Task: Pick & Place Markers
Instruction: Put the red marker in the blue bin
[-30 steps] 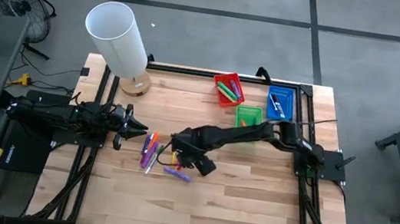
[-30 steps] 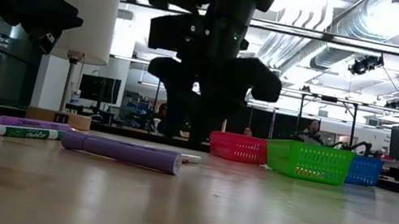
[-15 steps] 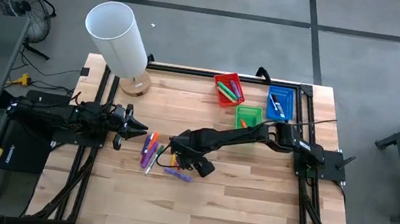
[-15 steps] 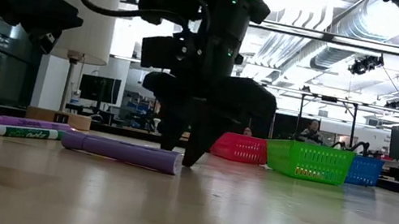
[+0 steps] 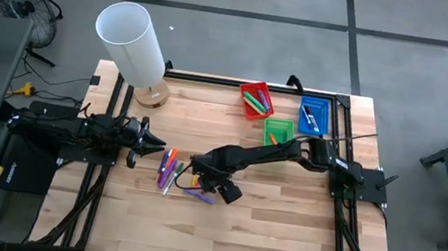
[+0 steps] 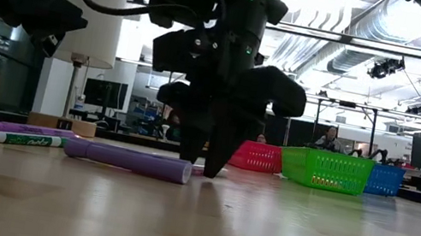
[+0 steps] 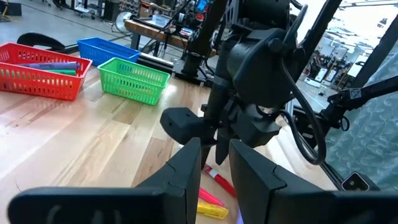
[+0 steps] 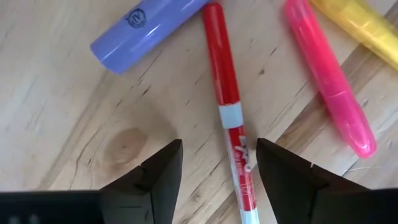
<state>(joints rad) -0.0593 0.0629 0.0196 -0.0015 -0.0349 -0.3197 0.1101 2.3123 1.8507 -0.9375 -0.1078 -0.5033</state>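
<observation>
Several markers (image 5: 170,169) lie in a loose heap on the wooden table, left of its middle. A purple marker (image 6: 129,159) lies a little nearer, also seen from above (image 5: 197,195). My right gripper (image 8: 217,158) is open and points down at the heap's right end (image 5: 207,178), its fingertips close to the table (image 6: 203,167). A red marker (image 8: 227,106) lies flat between its two fingers, which stand on either side of it without touching. A pink marker (image 8: 329,81) and a yellow one (image 8: 367,31) lie beside it. My left gripper (image 5: 152,142) is open and empty, held above the table left of the heap.
A red tray (image 5: 255,99), a green tray (image 5: 278,130) and a blue tray (image 5: 314,116) stand at the back right, with markers in them. A lamp with a white shade (image 5: 131,40) stands at the back left. Bare wood lies toward the near edge.
My right gripper has gone down onto the heap's right end, by the purple marker, until its open fingertips are close to the table. The markers have stayed where they were.
</observation>
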